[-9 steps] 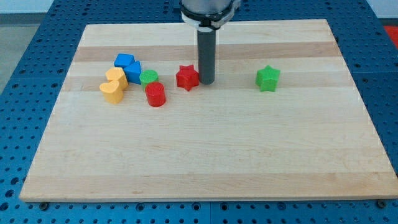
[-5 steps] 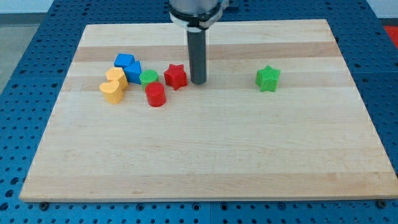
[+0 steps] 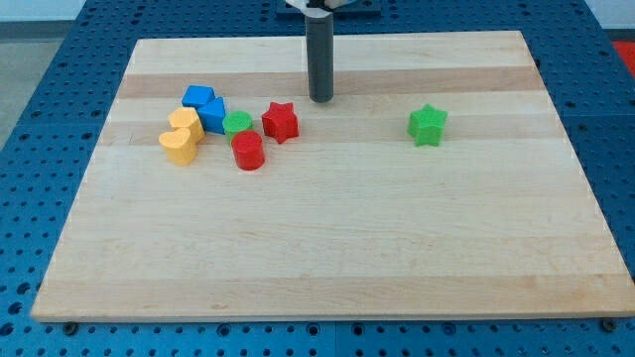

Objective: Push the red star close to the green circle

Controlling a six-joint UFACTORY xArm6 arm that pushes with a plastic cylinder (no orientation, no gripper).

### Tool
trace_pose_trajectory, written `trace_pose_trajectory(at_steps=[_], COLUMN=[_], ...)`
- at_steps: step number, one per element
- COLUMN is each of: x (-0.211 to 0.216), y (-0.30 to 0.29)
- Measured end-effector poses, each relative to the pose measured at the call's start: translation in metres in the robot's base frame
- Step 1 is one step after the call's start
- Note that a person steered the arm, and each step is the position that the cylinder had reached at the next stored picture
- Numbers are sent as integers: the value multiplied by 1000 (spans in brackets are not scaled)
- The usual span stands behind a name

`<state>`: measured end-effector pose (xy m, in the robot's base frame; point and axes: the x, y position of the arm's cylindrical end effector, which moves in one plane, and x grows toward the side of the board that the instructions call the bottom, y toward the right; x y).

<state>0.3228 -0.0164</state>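
red star (image 3: 281, 121) sits just right of the green circle (image 3: 236, 124), nearly touching. my tip (image 3: 320, 99), a bare rod grasping nothing, stands clear, up-right of the star.

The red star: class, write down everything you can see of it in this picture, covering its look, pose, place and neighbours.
The red star is a small, chunky block with a flat top and blunt points, in matte, even red. It lies flat on the wooden board, left of the middle and towards the view's top. The green circle sits just to its left, close but whether touching cannot be told. The red cylinder stands below and left. My tip is apart from it, up and to the right.
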Motion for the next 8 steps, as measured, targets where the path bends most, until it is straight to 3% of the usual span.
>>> trace_pose_trajectory(at_steps=[8], x=[28], y=[-34])
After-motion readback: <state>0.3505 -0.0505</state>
